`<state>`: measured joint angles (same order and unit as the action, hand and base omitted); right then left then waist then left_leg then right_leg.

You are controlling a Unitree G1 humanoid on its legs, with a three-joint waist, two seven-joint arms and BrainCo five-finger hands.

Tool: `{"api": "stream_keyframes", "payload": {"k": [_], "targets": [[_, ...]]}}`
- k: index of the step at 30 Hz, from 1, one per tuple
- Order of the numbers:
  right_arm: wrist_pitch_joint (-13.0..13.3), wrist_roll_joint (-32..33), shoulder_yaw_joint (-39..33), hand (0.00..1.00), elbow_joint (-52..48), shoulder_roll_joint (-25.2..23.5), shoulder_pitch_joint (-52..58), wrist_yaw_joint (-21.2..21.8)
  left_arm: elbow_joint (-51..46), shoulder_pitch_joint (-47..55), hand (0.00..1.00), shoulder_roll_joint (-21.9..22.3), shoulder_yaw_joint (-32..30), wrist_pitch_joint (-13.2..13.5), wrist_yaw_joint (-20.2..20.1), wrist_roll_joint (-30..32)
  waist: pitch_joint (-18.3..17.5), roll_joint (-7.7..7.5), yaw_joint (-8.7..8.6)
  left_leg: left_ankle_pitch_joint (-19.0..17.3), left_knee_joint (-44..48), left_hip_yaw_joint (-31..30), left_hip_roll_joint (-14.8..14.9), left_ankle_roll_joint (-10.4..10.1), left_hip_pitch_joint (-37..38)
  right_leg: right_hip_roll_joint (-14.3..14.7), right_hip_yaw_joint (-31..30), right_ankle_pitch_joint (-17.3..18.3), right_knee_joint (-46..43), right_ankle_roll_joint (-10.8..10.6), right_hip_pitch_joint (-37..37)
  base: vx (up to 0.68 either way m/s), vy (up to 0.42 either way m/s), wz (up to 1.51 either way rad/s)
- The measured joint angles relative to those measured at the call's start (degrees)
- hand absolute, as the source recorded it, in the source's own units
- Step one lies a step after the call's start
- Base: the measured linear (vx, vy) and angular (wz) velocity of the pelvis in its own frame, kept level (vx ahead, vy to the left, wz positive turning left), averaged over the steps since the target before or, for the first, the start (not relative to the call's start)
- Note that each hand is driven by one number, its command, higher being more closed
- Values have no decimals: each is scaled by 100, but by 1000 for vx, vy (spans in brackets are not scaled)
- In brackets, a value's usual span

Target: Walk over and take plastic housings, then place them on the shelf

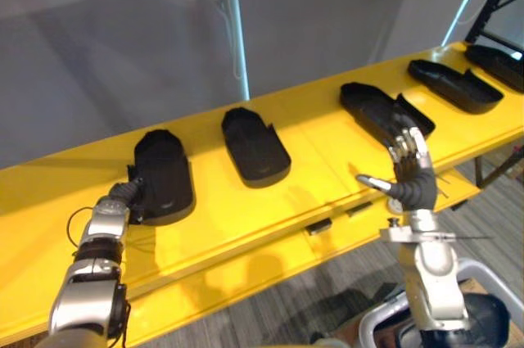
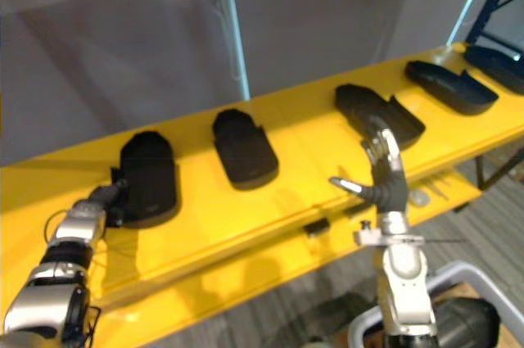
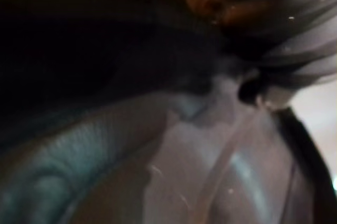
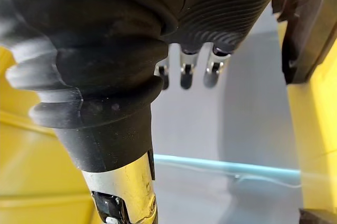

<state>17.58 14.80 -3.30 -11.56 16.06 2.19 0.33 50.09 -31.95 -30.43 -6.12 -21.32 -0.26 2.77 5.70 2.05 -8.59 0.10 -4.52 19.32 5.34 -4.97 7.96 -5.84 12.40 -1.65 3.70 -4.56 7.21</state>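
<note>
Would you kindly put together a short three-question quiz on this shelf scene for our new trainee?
1. True or false: the right hand is holding a plastic housing.
2. Which black housing is the left hand at? A) the leftmost housing B) the middle one C) the rightmost one
3. Fill in: the housings lie on a ____ shelf.

Key: 1 false, its fingers are straight and hold nothing; 2 A; 3 yellow.
</note>
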Motion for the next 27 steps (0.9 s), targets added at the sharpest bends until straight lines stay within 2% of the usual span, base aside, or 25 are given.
{"api": "stream_keyframes", "payload": {"k": [7, 11, 13, 16, 18, 22, 24, 25, 27], "targets": [[-2, 1, -5, 0, 7, 1, -39, -62, -152, 62, 0, 0, 4, 43, 86, -49, 18, -29, 0, 2, -1, 2, 0, -1, -3, 1, 1, -1, 3, 0, 0, 0, 0, 0], [-1, 3, -9, 0, 7, 1, -38, -64, -211, 69, 0, 0, 2, 229, 394, -59, 48, -84, -2, 3, -1, 4, -1, -2, -7, 1, -4, -6, 7, -1, -5, 0, 0, 0], [0, 3, -10, 0, 7, 1, -37, -52, -283, 79, 0, 0, -4, 245, 539, -38, 47, -88, 1, 3, -1, 4, -2, -2, -7, 0, -7, -7, 10, -1, -7, 0, 0, 0], [15, 4, -16, 0, 6, 1, -21, -10, -689, 246, 0, 0, -65, 258, 958, 33, 47, -87, 0, 4, -1, 2, 0, -2, -11, 5, -8, -7, 26, -1, -5, 0, 0, 0], [16, 14, -22, 0, 4, -18, 11, 8, -1081, 376, 0, 0, -307, 437, 1381, 50, 48, -85, 2, 4, 0, -12, 0, -2, -16, 13, 12, -8, 25, -2, -1, 0, 0, 0], [18, 13, -28, 0, -1, -52, 187, 18, -2228, 514, 0, -2, -722, 780, 1951, 47, 51, -79, 54, 5, -1, -87, -15, -1, -24, -1, 65, -6, 25, -4, 25, 0, 0, 8], [18, 12, -29, 0, -2, -94, 255, -23, -2703, 532, 0, -1, -831, 1057, 2236, 71, 57, -67, 57, 11, -1, -154, -25, 8, -20, -10, 149, -2, 25, -5, 68, -12, -1, 14], [19, 10, -28, 0, -13, -133, 278, -29, -3155, 610, 0, -2, -962, 1285, 2427, 88, 51, -46, 73, 11, -1, -156, -28, 8, -19, -11, 158, 0, 25, -6, 72, -18, -1, 9], [22, 5, -30, 0, -48, -171, 317, -41, -3671, 748, 0, 4, -1083, 1502, 2573, 87, 50, -19, 99, 11, -2, -159, -32, 9, -21, -11, 162, 1, 25, -6, 72, 0, 0, 0]]}}
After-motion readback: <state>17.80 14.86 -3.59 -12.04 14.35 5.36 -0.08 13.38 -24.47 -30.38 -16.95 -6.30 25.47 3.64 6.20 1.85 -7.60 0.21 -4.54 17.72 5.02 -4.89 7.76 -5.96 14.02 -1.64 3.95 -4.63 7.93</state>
